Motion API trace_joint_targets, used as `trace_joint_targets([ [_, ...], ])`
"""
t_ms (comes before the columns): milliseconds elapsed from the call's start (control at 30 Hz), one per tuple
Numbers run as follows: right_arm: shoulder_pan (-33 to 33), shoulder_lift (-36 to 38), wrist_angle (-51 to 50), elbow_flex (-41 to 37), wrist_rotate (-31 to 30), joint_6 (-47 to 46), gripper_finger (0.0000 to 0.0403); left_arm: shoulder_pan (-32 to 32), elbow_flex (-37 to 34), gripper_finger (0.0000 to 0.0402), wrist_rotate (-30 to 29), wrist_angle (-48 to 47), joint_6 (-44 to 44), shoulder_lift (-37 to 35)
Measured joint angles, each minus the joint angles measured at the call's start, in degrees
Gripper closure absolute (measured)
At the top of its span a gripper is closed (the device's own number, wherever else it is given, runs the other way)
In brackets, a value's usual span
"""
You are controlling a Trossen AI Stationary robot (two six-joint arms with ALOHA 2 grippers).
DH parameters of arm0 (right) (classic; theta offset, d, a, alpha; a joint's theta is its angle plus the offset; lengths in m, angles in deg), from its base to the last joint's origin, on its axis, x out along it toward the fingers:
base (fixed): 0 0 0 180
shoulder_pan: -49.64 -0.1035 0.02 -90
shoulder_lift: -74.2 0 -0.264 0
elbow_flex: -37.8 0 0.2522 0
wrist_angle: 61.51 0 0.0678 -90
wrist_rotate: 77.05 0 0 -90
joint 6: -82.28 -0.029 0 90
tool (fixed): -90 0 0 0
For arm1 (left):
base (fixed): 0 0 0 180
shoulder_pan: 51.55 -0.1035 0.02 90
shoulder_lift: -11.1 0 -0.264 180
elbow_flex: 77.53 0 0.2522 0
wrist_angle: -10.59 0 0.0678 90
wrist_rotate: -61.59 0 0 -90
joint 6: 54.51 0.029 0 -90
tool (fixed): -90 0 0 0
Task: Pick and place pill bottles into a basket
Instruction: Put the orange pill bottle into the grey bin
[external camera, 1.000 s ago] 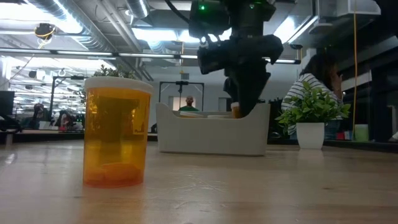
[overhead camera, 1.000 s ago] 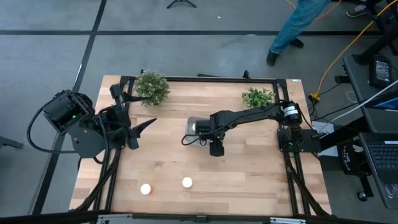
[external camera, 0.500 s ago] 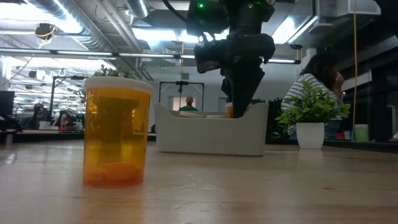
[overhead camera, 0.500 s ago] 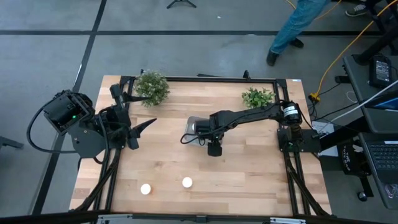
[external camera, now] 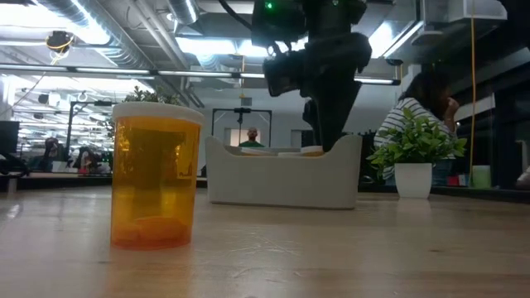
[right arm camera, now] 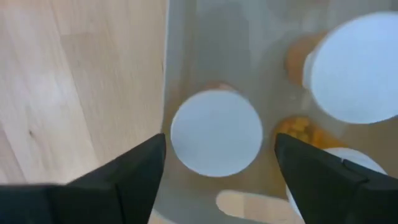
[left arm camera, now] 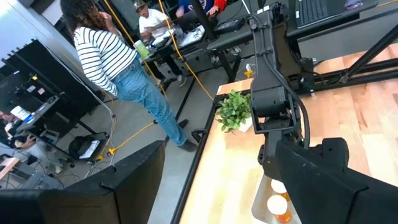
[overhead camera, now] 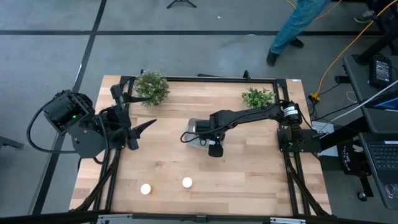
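The pale basket (overhead camera: 194, 129) stands at the table's middle; the low view shows its near wall (external camera: 281, 180). My right gripper (right arm camera: 217, 180) is open above it, pointing down, one finger on each side of a white-capped bottle (right arm camera: 216, 134) that stands upright in the basket. Other bottles (right arm camera: 356, 68) stand in the basket beside it. Two bottles (overhead camera: 145, 188) (overhead camera: 186, 182) stand upright near the table's front edge; one looms close in the low view (external camera: 156, 175). My left gripper (overhead camera: 147, 126) waits open and empty at the table's left.
Two green potted plants stand at the far edge, one at the left (overhead camera: 151, 87) and one at the right (overhead camera: 257, 97). A person (overhead camera: 298, 25) stands on the floor beyond the table. Bare wood lies between the basket and the front bottles.
My right gripper has stayed over the basket's near side. The bottle between its fingers, whose orange body showed above the basket's wall, has gone down behind the wall; only its cap shows at rim height now.
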Motion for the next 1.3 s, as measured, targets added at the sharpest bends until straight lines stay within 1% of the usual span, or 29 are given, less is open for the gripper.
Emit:
trace_joint_targets([
  [133, -0.96, 0.0, -2.68, 3.85, -0.67, 0.02, 0.0099, 0.0, 0.0, 0.01, -0.01, 0.0, 0.0, 0.0],
  [300, -2.47, 0.0, -6.41, 10.76, -3.6, 0.45, 0.0099, 0.0, 0.0, 0.01, 0.0, 0.0, 0.0, 0.0],
  [367, -3.19, 0.0, -8.71, 14.39, -5.91, 0.65, 0.0099, 0.0, 0.0, 0.01, 0.0, 0.0, 0.0, 0.0],
  [433, -4.1, 0.0, -12.56, 18.59, -9.84, 1.3, 0.0099, 0.0, 0.0, 0.01, 0.13, 0.0, 0.02, 0.0],
  [500, -5.25, 0.12, -15.96, 23.04, -15.53, 1.71, 0.0099, 0.0, 0.04, 0.01, 2.27, 0.01, 0.42, 0.14],
  [600, -7.1, 1.74, -19.94, 27.96, -24.39, 1.78, 0.0099, 0.0, 0.04, 0.01, 8.11, 0.0, 2.5, 1.12],
  [700, -8.74, 6.03, -21.8, 29.25, -32.21, -0.49, 0.0098, 0.0, -0.53, 0.01, 14.82, 0.17, 1.81, 2.51],
  [767, -9.73, 9.57, -23.25, 28.85, -36.19, -3.33, 0.0098, 0.0, -2.9, 0.01, 19.41, 0.17, 1.02, 2.96],
  [833, -11.12, 13.46, -25.15, 27.54, -40.32, -7.13, 0.0098, 0.0, -7.29, 0.0099, 23.76, 0.15, 0.54, 3.14],
  [967, -14.38, 21.86, -25.8, 21.79, -44.28, -13.47, 0.0098, -1.21, -17.93, 0.0094, 31.57, 0.02, -2.33, 2.94],
  [1033, -16.26, 26.35, -25.71, 17.39, -45.2, -16.56, 0.0098, -2.02, -23.26, 0.0089, 34.4, -0.03, -4.24, 2.57],
  [1133, -19.31, 33.43, -25.27, 9.26, -45.64, -21.69, 0.0098, -3.46, -29.43, 0.0079, 37.85, 0.04, -7.42, 2.45],
  [1300, -24.27, 44.82, -21.6, -5.16, -45.93, -29.87, 0.0098, -5.42, -35.34, 0.0057, 40.88, 1.93, -10.95, 2.43],
])
